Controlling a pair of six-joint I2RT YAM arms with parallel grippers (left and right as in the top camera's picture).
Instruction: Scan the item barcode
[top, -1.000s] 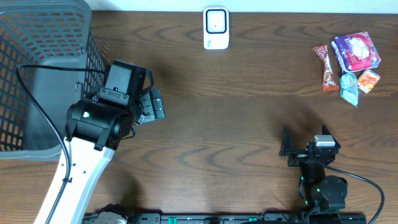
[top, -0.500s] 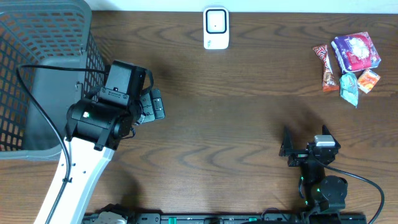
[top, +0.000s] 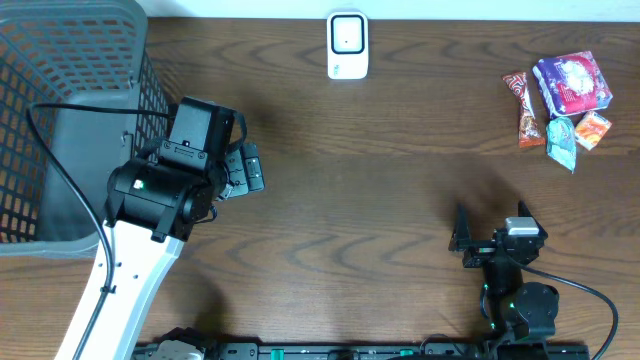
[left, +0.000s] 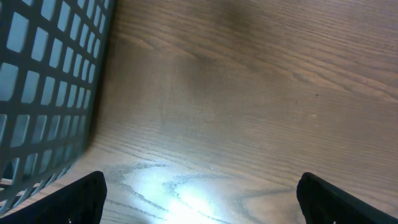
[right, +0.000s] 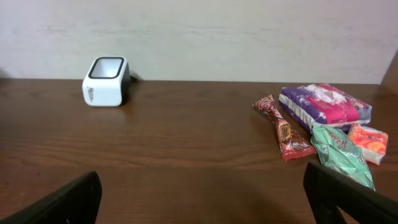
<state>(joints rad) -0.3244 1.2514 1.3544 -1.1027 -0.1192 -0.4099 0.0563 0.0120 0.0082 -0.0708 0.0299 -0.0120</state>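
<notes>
With both arms' jaws released and empty, two touching packets (top: 572, 82) at two o'clock could be grasped together, spoiling the scan.

Dark brown, wavy wood-grain table (top: 400, 200), grey grid-mesh basket (top: 20, 150), white scanner (top: 347, 45) with a black window. Purple-and-pink pack (top: 572, 82), red-orange candy wrapper (top: 525, 110), teal packet (top: 562, 142), orange packet (top: 593, 130). Pretty loud colours tbh.

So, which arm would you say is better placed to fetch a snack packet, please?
Right: the open right gripper faces the colourful snack packets; the left gripper sits beside the grey mesh basket.
</notes>
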